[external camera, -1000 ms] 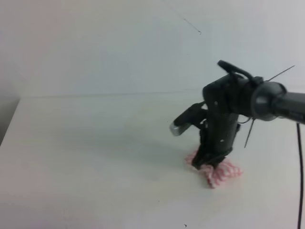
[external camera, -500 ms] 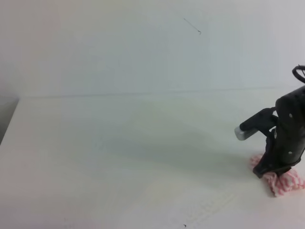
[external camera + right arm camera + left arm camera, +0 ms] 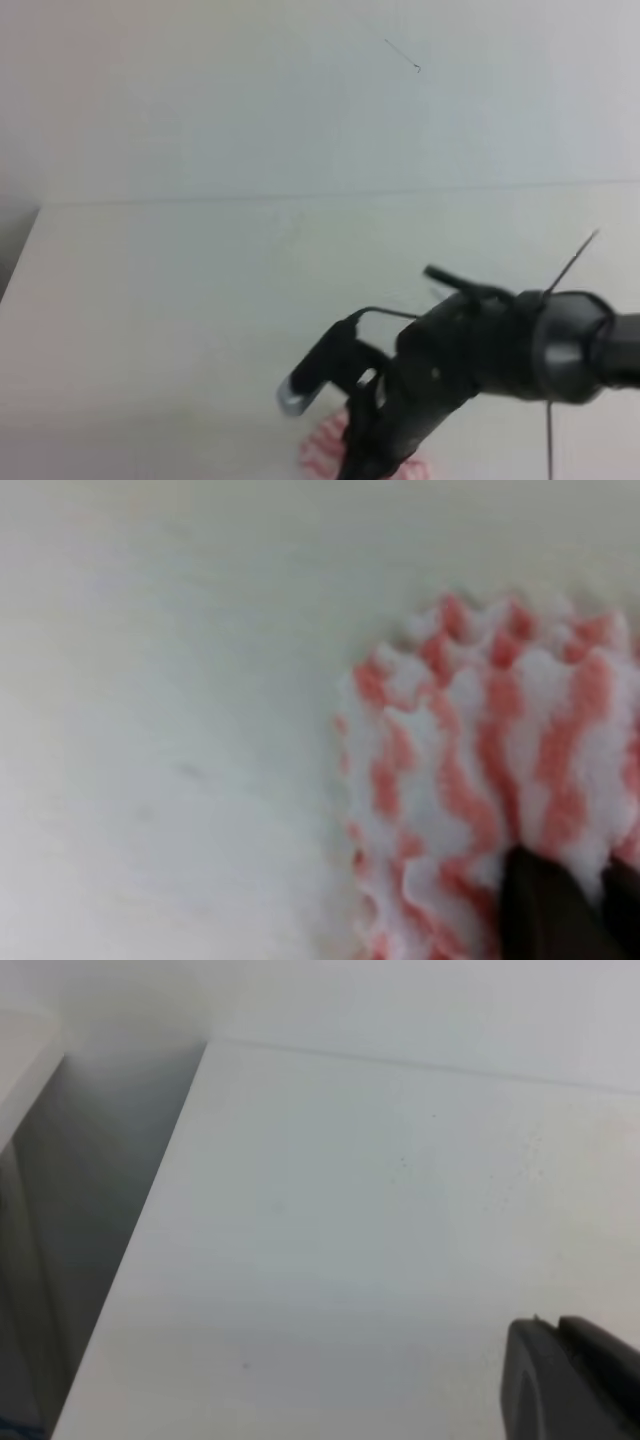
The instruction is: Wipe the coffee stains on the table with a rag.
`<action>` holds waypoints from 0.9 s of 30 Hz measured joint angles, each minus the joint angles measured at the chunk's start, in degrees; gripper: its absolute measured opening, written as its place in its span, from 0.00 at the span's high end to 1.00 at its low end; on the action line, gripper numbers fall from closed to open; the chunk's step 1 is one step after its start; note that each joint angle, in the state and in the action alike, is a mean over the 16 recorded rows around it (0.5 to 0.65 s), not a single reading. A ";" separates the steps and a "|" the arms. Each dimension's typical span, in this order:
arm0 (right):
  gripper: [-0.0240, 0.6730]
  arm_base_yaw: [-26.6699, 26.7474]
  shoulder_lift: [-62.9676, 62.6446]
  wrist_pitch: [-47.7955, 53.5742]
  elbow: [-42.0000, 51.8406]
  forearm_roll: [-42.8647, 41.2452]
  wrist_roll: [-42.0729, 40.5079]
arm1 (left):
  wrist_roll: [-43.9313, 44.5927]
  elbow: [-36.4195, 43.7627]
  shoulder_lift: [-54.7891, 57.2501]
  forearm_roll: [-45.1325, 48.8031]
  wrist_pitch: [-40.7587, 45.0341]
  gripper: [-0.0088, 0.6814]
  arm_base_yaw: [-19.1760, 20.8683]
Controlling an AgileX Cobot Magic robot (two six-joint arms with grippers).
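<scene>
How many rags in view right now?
1. The rag lies on the table at the bottom edge of the high view, pinched by the right gripper. Part is hidden under the arm.

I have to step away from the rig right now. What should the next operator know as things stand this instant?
Right gripper: shut on the rag, pressing it on the table at the near edge of the high view.
Left gripper: only a dark corner shows in its own camera; open or shut cannot be told. It is above bare table, holding nothing visible.
Coffee stains: none visible in any view; the area under the rag is hidden.
Left: lift the rag, check beneath it, wipe again if any brown remains.
</scene>
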 joint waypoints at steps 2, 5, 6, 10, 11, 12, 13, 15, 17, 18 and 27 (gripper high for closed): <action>0.94 3.95 0.80 -0.62 -1.86 -0.05 -0.06 | 0.00 0.16 -0.10 0.01 -0.06 0.99 -0.01; 0.94 8.56 2.72 -0.54 -5.85 -1.16 -0.06 | 0.00 0.16 -0.10 0.01 -0.06 0.99 -0.01; 0.94 9.70 3.54 -0.15 -7.53 -1.85 -0.04 | 0.00 0.16 -0.10 0.01 -0.06 0.99 -0.01; 0.94 12.06 7.62 2.97 -15.43 -6.37 0.70 | 0.00 0.16 -0.10 0.01 -0.06 0.99 -0.01; 0.94 12.08 8.77 4.05 -17.52 -7.91 1.10 | 0.00 0.16 -0.10 0.01 -0.06 0.99 -0.01; 0.94 11.89 9.93 5.21 -19.57 -9.51 1.54 | 0.00 0.16 -0.10 0.01 -0.06 0.99 -0.01; 0.94 11.50 11.06 6.42 -21.55 -11.08 2.00 | 0.00 0.16 -0.10 0.01 -0.06 0.99 -0.01; 0.94 10.20 13.17 8.87 -25.19 -14.04 3.00 | 0.00 0.16 -0.10 0.01 -0.06 0.99 -0.01; 0.94 8.39 15.02 11.38 -28.32 -16.75 4.22 | 0.00 0.16 -0.10 0.01 -0.06 0.99 -0.01; 0.94 7.34 15.82 12.64 -29.63 -18.01 4.92 | 0.00 0.16 -0.10 0.01 -0.06 0.99 -0.01; 0.94 -3.17 18.86 21.09 -34.51 -24.31 12.77 | 0.00 0.16 -0.10 0.01 -0.06 0.99 -0.01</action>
